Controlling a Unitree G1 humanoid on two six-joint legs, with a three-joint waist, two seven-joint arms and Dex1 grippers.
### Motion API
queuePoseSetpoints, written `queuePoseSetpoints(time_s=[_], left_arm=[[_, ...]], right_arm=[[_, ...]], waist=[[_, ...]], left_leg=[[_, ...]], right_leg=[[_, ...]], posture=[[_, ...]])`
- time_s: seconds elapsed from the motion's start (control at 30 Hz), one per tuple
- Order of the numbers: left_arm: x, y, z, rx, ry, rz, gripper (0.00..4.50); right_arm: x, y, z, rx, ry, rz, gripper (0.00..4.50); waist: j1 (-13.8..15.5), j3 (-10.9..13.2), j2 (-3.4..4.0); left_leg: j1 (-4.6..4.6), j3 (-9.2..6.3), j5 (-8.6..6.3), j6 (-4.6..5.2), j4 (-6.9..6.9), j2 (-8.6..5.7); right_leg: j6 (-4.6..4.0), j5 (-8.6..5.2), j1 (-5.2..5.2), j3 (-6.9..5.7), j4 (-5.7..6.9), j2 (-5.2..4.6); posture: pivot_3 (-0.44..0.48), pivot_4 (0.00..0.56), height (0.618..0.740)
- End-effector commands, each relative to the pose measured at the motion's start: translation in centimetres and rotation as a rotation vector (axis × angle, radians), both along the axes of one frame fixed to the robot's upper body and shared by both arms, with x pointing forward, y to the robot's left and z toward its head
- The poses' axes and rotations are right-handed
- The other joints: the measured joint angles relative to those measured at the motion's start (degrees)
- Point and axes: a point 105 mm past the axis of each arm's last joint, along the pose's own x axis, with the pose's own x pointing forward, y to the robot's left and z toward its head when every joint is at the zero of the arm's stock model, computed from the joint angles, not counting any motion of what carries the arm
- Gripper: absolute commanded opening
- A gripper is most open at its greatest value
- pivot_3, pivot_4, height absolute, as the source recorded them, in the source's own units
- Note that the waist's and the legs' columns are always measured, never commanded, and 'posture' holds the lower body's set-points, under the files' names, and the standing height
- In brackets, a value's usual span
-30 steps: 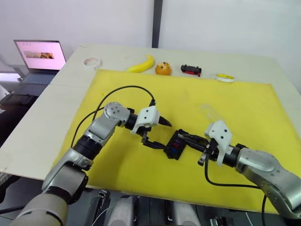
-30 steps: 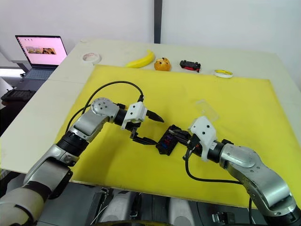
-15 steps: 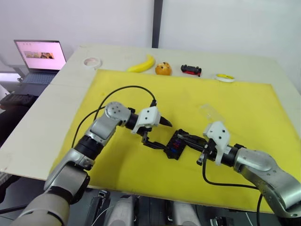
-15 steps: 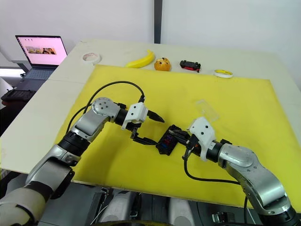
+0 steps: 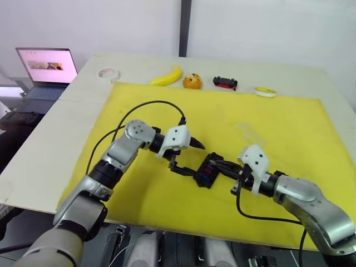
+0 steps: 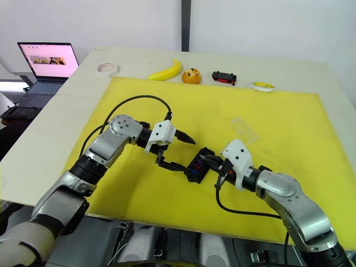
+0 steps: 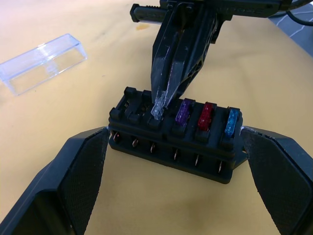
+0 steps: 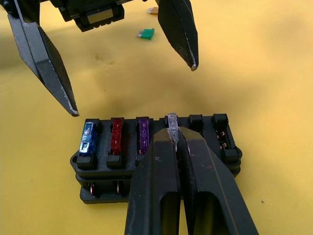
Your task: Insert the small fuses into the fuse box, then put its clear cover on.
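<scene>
The black fuse box lies on the yellow mat near its middle. Blue, red and purple fuses stand in neighbouring slots of one row. My right gripper is shut on a pale grey fuse, its tip at the slot beside the purple one. My left gripper is open, one finger on each side of the box. A green fuse and a brownish one lie loose on the mat behind the left gripper. The clear cover rests on the mat beyond the right arm.
A banana, a muffin, a red-and-black toy car and a yellow tape ring line the table's far edge. A white tape roll and an open laptop sit at the far left.
My right gripper has edged slightly left, closer onto the fuse box, still holding the grey fuse. The left gripper has stayed in place.
</scene>
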Motion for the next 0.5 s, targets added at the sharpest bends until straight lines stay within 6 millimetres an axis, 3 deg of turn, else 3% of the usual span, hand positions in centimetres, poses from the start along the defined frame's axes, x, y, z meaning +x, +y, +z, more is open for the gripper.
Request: queuePoseSetpoints(time_s=[0.03,0.3,0.43,0.5], left_arm=[[-0.2,-0.2,1.2,-0.023,-0.047,-0.016,4.47],[0.0,-0.1,1.3,-0.025,-0.047,-0.008,4.47],[0.1,0.0,1.3,-0.026,-0.045,-0.002,4.50],[0.1,0.0,1.3,-0.026,-0.045,-0.001,4.50]], right_arm=[[0.1,0.1,0.6,0.007,-0.024,0.005,0.00],[-0.3,0.3,0.9,-0.003,-0.044,0.018,0.00],[-0.5,0.3,2.2,0.016,-0.079,0.023,1.37],[-0.6,0.3,2.6,0.021,-0.086,0.027,2.36]], waist=[[0.0,0.0,0.00],[0.0,0.0,0.00],[0.0,0.0,0.00],[0.0,0.0,0.00]], left_leg=[[0.00,0.00,0.00,0.00,0.00,0.00],[0.01,0.00,0.00,0.00,0.02,0.00],[0.01,0.00,0.00,0.00,0.02,0.00],[0.01,0.00,0.00,0.00,0.02,0.00]], right_leg=[[0.00,0.00,0.00,0.00,0.00,0.00],[0.00,0.00,0.00,0.00,0.02,0.02],[0.00,0.00,0.00,0.00,0.03,0.02],[0.00,0.00,0.00,0.00,0.03,0.02]], posture=[[0.000,0.150,0.740],[0.000,0.150,0.740],[0.000,0.150,0.740],[0.000,0.150,0.740]])
